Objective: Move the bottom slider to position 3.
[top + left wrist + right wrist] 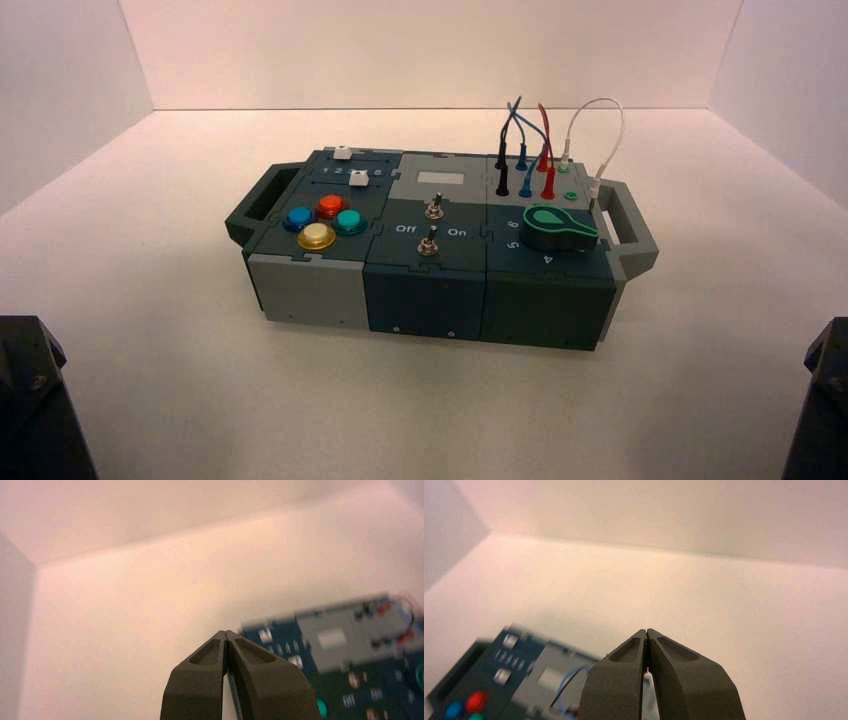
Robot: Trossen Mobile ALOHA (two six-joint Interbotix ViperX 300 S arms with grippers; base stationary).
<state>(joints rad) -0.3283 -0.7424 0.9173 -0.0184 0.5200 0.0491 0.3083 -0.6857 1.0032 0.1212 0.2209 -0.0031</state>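
Note:
The box (pixel 430 290) stands mid-table. At its far left corner are two white slider knobs. The bottom slider (pixel 359 178) sits in the slot beside the row of small white digits, just behind the coloured buttons; the other knob (pixel 342 153) sits farther back. The bottom slider also shows in the left wrist view (pixel 295 661) and the right wrist view (pixel 501 676), both blurred, so I cannot read the digits or pick out position 3. My left gripper (pixel 226 632) and right gripper (pixel 646 631) are shut, empty and held well short of the box.
Blue, red, teal and yellow buttons (pixel 322 222) lie in front of the sliders. Two toggle switches (pixel 431 225) stand mid-box, a green dial (pixel 558 227) at the right, plugged wires (pixel 540 150) behind it. Arm bases sit at the lower left (pixel 30 400) and lower right (pixel 822 400).

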